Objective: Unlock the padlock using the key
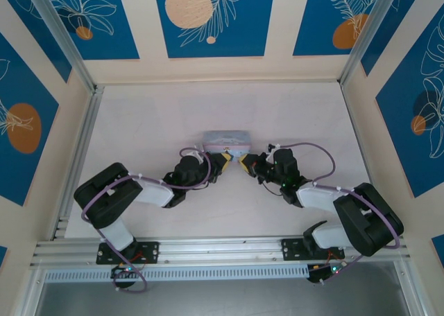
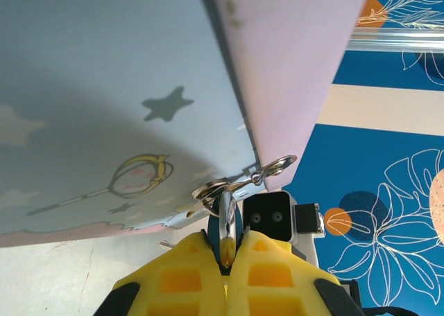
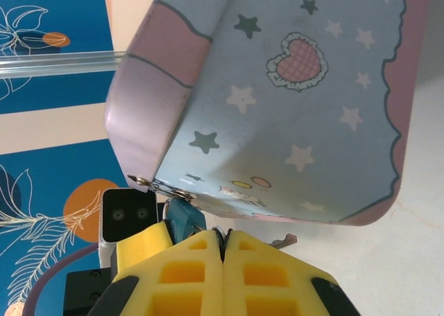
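Note:
The padlock (image 2: 227,222), small, dark blue with a silver band, hangs from the hasp (image 2: 272,168) on the front of the pale blue tin (image 2: 104,108). My left gripper (image 2: 227,247) is shut on it, a yellow finger on each side. In the right wrist view the padlock (image 3: 183,219) sits just left of my right gripper (image 3: 223,234), which is shut on a thin silver piece, the key. A grey key-like tip (image 3: 284,241) pokes out past its right finger. From above, both grippers (image 1: 225,161) (image 1: 244,163) meet tip to tip at the tin's near side (image 1: 225,141).
The tin stands mid-table on the pale tabletop (image 1: 152,122). Blue patterned walls with metal posts (image 1: 66,46) enclose the table on three sides. A metal rail (image 1: 222,250) runs along the near edge by the arm bases.

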Motion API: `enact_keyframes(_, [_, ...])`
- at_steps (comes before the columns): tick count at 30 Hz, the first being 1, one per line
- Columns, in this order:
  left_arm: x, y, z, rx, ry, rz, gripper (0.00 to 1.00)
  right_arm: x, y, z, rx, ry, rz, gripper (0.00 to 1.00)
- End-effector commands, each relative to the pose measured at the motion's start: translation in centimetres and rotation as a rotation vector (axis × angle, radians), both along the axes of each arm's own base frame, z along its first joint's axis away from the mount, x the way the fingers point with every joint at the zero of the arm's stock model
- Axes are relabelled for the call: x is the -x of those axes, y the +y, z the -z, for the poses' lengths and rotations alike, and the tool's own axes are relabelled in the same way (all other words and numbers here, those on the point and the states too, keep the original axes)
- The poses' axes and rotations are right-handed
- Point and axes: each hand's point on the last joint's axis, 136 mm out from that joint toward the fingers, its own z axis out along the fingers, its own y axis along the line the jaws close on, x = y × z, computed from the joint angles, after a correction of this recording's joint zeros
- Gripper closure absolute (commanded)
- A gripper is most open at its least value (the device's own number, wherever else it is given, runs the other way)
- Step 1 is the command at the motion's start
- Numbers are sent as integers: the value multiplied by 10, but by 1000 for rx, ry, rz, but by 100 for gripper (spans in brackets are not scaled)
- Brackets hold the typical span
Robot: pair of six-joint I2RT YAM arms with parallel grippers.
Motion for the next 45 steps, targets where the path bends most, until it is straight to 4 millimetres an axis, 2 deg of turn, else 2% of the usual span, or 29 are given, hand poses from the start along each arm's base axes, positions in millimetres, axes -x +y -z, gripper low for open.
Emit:
enact_keyframes(1, [-3, -1, -24, 71, -51, -6, 100, -5, 9, -15, -28, -34, -12, 100])
enact_keyframes(34, [-3, -1, -12, 62, -34, -7, 100, -7, 7, -22, -20, -48, -3, 100])
enact_keyframes(45, [-5, -15, -29, 116, -50, 15, 100, -10, 15, -17, -52, -27, -9, 100])
